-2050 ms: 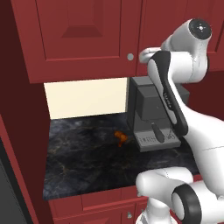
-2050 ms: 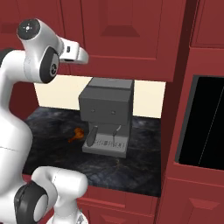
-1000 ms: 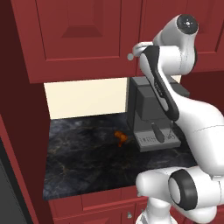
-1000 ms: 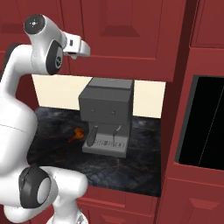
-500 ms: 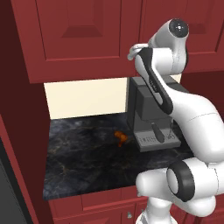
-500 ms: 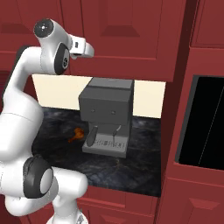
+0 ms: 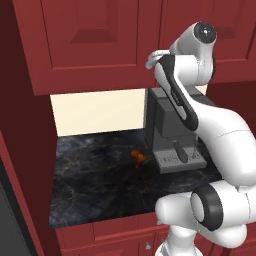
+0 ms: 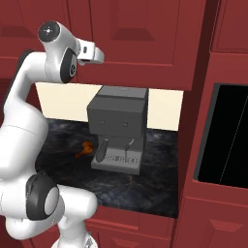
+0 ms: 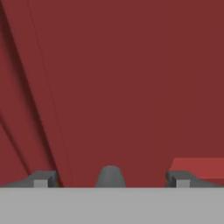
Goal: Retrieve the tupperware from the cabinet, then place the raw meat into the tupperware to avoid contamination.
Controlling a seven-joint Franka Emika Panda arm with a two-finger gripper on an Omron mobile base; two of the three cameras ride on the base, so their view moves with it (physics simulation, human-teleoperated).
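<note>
The cabinet point(image 7: 90, 45) filled the top of both base views with its doors closed, so the tupperware, if inside, was hidden from you. A small knob point(image 9: 110, 176) sat at the bottom centre of the hand view, between the two dark fingertips point(image 9: 41, 179), with the door panel close behind it. Your gripper point(image 9: 110, 180) stood wide open and empty, pressed up near the lower edge of the door at centre-top of the left base view, where the white hand point(image 7: 156, 56) pointed at the wood.

The raw meat point(image 7: 137, 156) lay on the dark stone counter point(image 7: 95, 180), at mid-frame in the left base view, just left of the grey machine point(image 8: 118, 133) and well below the hand.

The risk, judged from here, was a missed grasp: the knob was small and the jaws wide, so closing off-centre could have let it slip out, and a pull would then have left the door shut. Pushing further forward could have driven the fingertips into the panel. You also had the arm's elbow low in front of the counter, to the side of the machine, so a wide swing of the door might have brought a link against it.
</note>
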